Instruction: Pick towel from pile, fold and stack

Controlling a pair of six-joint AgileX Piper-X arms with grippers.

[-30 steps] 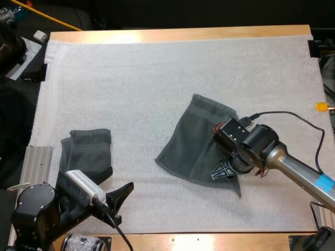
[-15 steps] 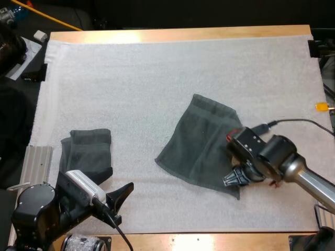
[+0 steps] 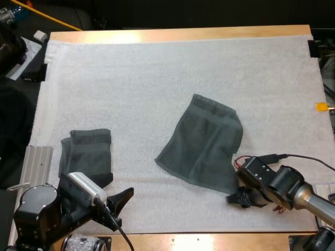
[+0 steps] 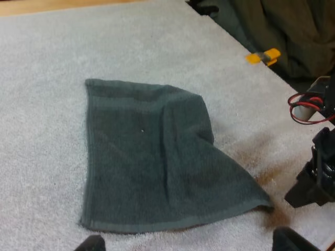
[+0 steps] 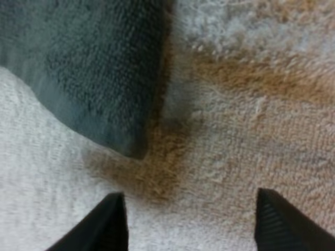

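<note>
1. Mid-mat, toward the right side of the counter (image 3: 183,34), lies the towel (image 3: 201,141). It is spread nearly flat, its right part looks doubled over, and its near right corner tapers to a point.
2. A folded towel (image 3: 86,151) sits near the mat's (image 3: 157,78) left edge, well apart from the first and close in front of the left arm.
3. Step in hand, as I judge it: the fold. The towel is out on open mat but is not yet a neat rectangle, and nothing has been stacked on the folded towel.
4. The next move calls for a grip on that near right corner. The right jaws need to shift onto the cloth edge, come down with one finger on each side of it, and close before lifting it across. The cloth is limp, so a shallow pinch may slip.
5. Right jaws: parted fairly wide and holding nothing. They are low over bare mat just beside the corner. The right wrist view shows the towel (image 5: 78,63) ending a little short of the gap between them, with no contact.
6. Left jaws: wide apart and empty, raised at the mat's near left edge. They face the towel (image 4: 152,167) from well off and touch neither cloth.
</note>
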